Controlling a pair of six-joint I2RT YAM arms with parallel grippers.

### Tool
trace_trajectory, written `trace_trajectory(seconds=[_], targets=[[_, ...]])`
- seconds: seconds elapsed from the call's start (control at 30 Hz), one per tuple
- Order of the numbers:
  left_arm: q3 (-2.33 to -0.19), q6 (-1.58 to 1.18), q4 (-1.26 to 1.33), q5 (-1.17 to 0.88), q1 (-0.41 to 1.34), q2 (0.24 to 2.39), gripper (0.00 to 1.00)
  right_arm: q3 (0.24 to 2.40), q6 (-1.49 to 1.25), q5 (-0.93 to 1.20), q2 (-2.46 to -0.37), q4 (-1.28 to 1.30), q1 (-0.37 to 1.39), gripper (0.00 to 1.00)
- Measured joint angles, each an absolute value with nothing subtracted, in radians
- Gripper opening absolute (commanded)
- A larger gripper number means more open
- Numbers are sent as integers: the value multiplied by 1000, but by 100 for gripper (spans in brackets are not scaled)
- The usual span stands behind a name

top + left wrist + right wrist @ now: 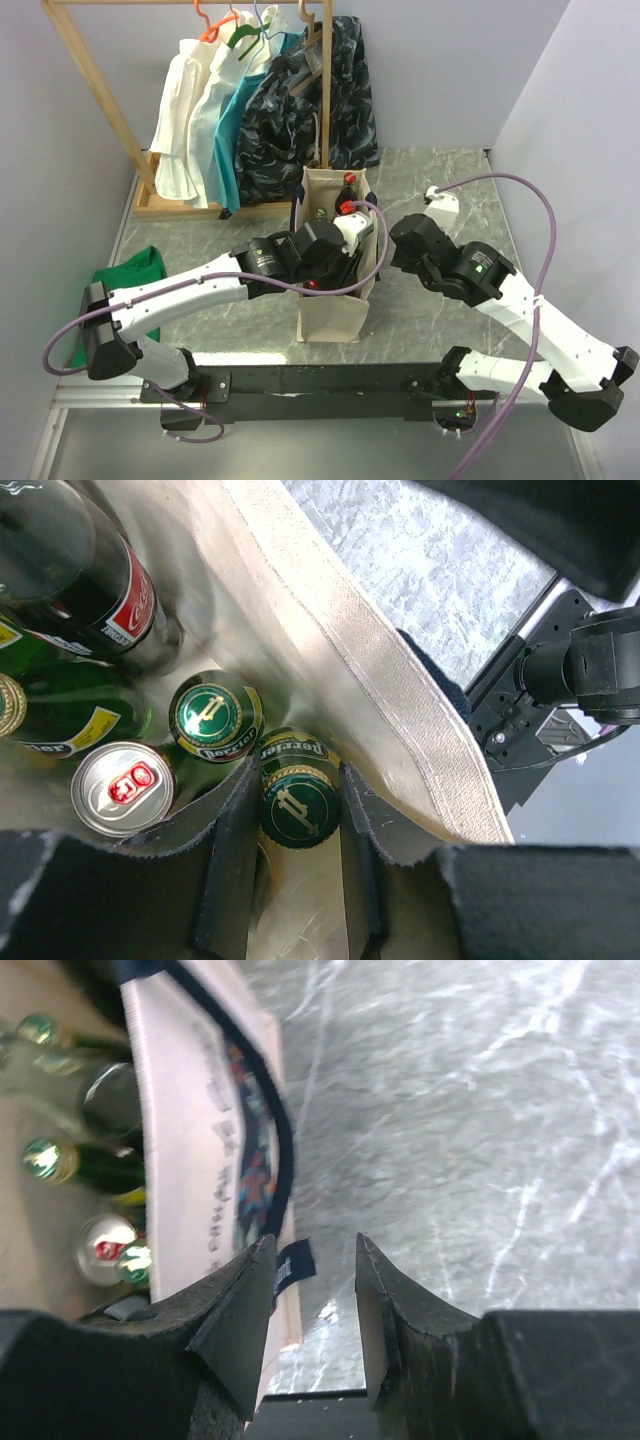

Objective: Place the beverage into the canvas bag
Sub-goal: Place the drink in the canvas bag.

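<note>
Grey marble surface point(200, 230); left jaws clamp green glass bottle point(298, 808) inside cream canvas bag point(330, 315): lower straight, then release. Right jaws apart.

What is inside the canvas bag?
A cola bottle, a green bottle, a can, a Perrier bottle and a second Perrier bottle in the left tool. The tool hides the near corner.

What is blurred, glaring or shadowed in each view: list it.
Right wrist: blur smears the canvas bag and the bottles inside it. Left wrist: sharp on the green bottle, with glare on the silver can top. Top external: glare on the table's front edge at left, sharp, only soft shadows.
</note>
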State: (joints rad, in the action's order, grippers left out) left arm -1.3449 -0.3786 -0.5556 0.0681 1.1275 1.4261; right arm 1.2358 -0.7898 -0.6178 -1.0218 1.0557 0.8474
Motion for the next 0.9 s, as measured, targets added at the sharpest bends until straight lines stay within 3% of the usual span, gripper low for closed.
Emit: trace_trajectory(seconds=[0.9], targets=[[-1341,-379,-542,103,1137,1480,1,1170,-844,-648,-945,1082,765,45]])
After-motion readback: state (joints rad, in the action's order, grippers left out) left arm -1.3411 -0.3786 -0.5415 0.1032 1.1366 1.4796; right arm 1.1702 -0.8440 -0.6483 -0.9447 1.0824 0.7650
